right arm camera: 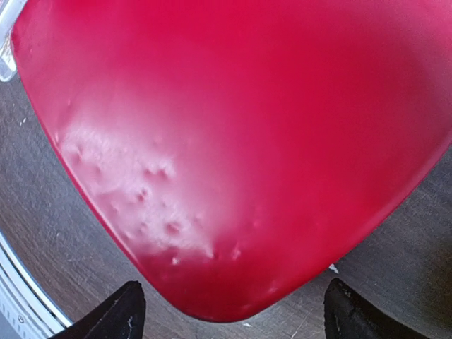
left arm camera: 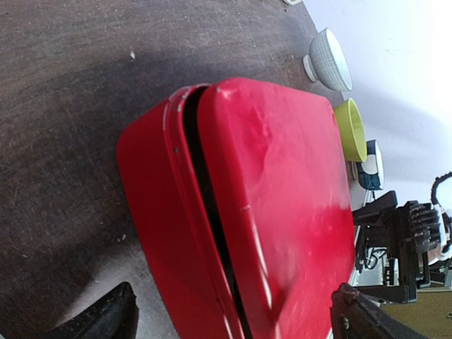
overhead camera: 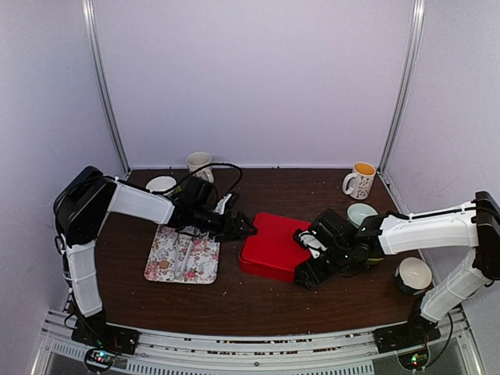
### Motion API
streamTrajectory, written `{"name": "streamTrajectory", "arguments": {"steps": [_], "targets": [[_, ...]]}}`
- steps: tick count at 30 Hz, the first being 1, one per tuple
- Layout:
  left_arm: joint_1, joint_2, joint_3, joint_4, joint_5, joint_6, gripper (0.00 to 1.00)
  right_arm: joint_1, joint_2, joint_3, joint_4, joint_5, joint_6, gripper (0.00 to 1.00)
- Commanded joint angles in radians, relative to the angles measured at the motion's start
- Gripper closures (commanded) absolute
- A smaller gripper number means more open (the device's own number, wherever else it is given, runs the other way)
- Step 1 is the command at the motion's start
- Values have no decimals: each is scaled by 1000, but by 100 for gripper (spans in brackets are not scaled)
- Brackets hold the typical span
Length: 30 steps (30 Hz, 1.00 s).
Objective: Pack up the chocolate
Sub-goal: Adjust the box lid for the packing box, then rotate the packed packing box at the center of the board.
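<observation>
Resting at the centre of the dark wooden table, the red box has its lid set on the base. The left wrist view shows a dark gap between the two along the left edge.

The left gripper is positioned just beside the box's left edge. Its jaws stand wide apart and hold nothing. The right gripper is positioned at the box's near right corner. Its jaws are likewise spread, with the corner showing between the two fingertips in the right wrist view; contact cannot be confirmed.

The chocolate cannot be located with certainty. The lid hides the box's interior. A small tan piece lies on the floral cloth left of the box, beside the metal tongs; it is too small to identify.

Surrounding items:
- a white mug and a white bowl at the far left;
- a mug with an orange interior at the far right;
- a pale bowl and a yellow-green cup right of the box;
- another bowl at the near right.
</observation>
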Motion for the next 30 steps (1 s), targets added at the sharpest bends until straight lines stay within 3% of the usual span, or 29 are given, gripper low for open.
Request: {"name": "streamTrajectory", "arguments": {"steps": [1, 24, 30], "targets": [[-11, -22, -10, 67, 37, -12, 2, 5, 14, 49, -7, 62, 32, 13], [-35, 29, 16, 98, 73, -55, 3, 4, 115, 177, -8, 88, 40, 13], [-36, 28, 18, 78, 46, -47, 3, -3, 74, 141, 35, 26, 34, 7]]}}
